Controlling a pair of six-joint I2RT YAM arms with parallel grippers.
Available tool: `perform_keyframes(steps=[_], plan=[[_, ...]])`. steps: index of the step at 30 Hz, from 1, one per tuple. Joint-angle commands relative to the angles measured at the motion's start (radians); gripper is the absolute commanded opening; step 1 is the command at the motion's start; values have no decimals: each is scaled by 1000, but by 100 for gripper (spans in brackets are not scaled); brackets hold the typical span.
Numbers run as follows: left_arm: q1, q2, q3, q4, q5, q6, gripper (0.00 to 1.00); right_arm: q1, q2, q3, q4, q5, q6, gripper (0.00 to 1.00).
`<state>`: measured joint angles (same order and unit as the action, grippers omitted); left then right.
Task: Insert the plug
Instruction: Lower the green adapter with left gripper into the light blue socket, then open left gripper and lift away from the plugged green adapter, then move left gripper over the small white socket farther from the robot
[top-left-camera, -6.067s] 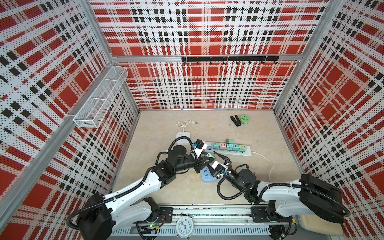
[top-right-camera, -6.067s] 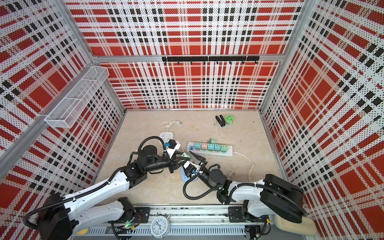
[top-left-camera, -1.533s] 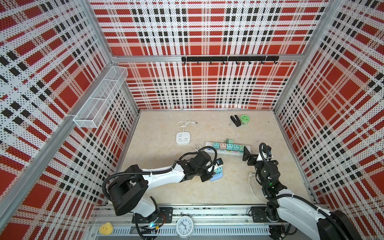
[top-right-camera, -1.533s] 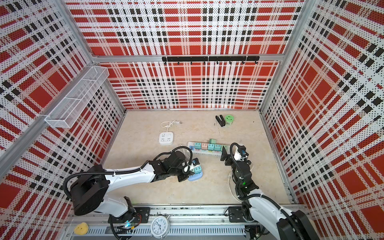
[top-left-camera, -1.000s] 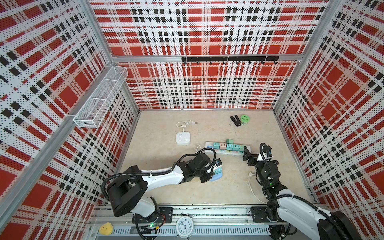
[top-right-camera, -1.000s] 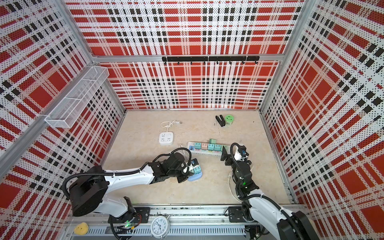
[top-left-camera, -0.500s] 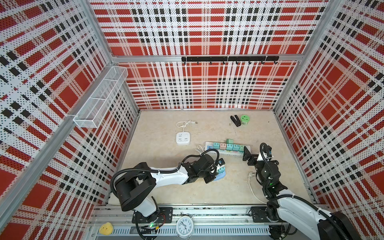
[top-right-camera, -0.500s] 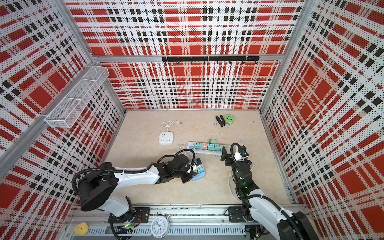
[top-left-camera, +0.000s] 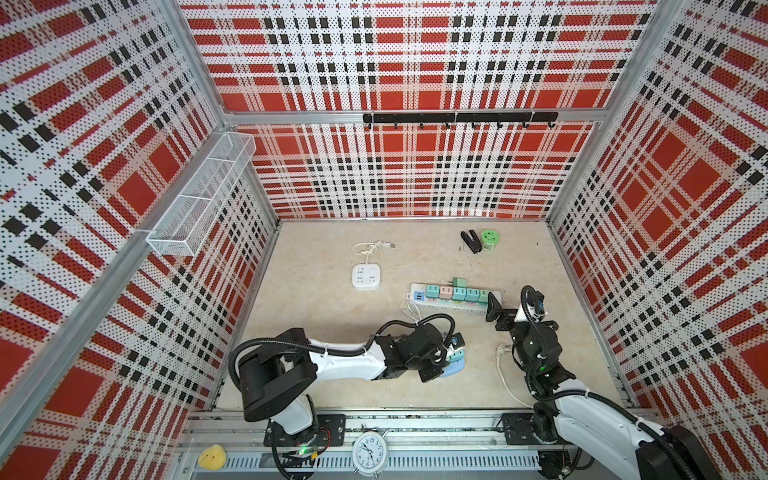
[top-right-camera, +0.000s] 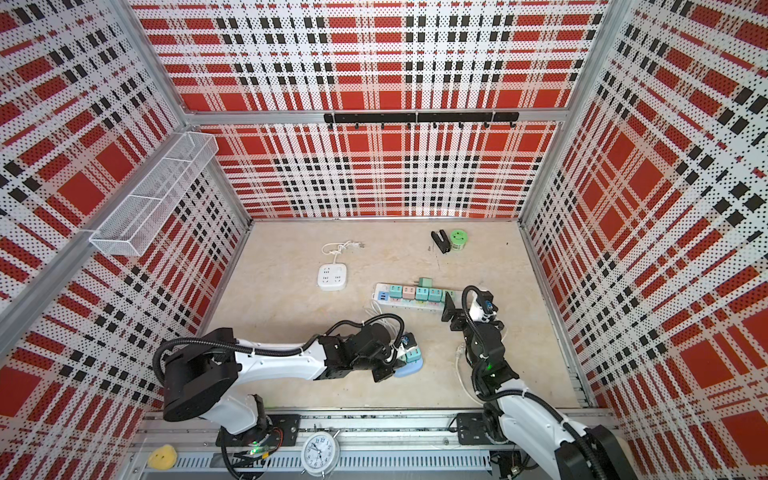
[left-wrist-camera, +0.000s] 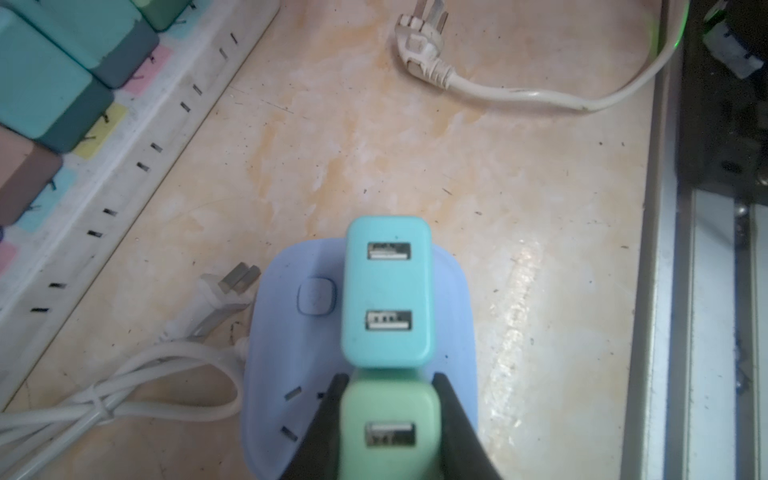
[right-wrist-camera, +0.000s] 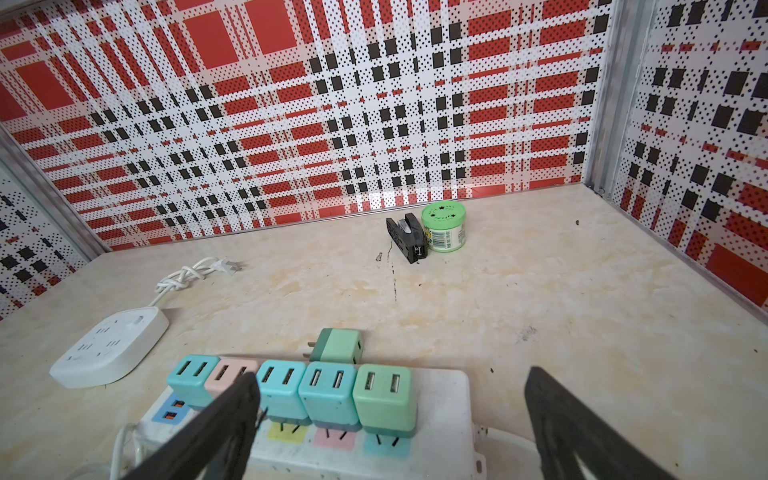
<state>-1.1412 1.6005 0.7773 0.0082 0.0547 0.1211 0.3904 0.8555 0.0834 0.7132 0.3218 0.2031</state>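
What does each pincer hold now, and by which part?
The left pincer grips the green charger plug by its two side faces. The right pincer is open, empty.

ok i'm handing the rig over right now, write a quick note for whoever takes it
Left pincer: shut on the mint-green USB charger plug, held on the pale blue rounded socket block.
Right pincer: open, empty, hovering at the end of the long white power strip.
Done: a teal USB charger plug stands on the blue block, right beside the green one.
Left: whether the green plug's prongs are seated is hidden. Press it home, check, then release.
Another loose green charger lies behind the strip.
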Motion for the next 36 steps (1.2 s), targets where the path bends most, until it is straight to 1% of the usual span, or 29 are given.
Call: perform_keyframes(steps=[1,2,3,7,11,13,16,18,20,22,23,24,26,28,30,31,33,36], plan=[[-14,44,10,-47,-15,-49,28,-5,-11,3,29,-4,9,100],[-15,42,11,-40,-16,-56,55,-6,-11,3,30,-4,10,100],[-13,35,12,-32,-12,-60,98,-6,-11,2,28,-6,9,100],[-7,-22,37,-25,1,-51,99,-8,-11,3,28,-6,10,100],[5,-122,69,-48,-41,-41,99,-7,-11,3,28,-6,11,100],[33,-184,63,-37,-65,-81,99,-7,-10,3,29,-8,13,100],[122,-288,38,-6,-62,-176,99,-7,-4,6,29,-11,15,100],[206,-352,12,21,-37,-257,99,-8,5,9,29,-10,16,100],[308,-400,1,31,-13,-368,99,-7,17,12,35,-12,18,100],[413,-429,-5,40,31,-448,99,-7,33,18,43,-15,16,100],[460,-435,-5,45,48,-461,99,-7,38,19,44,-16,16,100],[505,-433,1,43,55,-469,99,-7,46,22,46,-13,16,100],[577,-414,28,-7,-18,-500,99,-7,62,28,51,-11,16,100],[628,-381,55,-22,-57,-501,99,-8,74,33,55,-12,16,100],[646,-335,85,-23,-162,-491,99,-7,84,37,60,-13,16,100],[654,-305,105,-24,-189,-484,99,-7,89,39,61,-12,17,100],[678,-218,171,-34,-204,-464,99,-7,102,44,62,-15,17,100],[702,-64,330,-122,-207,-451,99,-7,119,54,63,-15,17,100]])
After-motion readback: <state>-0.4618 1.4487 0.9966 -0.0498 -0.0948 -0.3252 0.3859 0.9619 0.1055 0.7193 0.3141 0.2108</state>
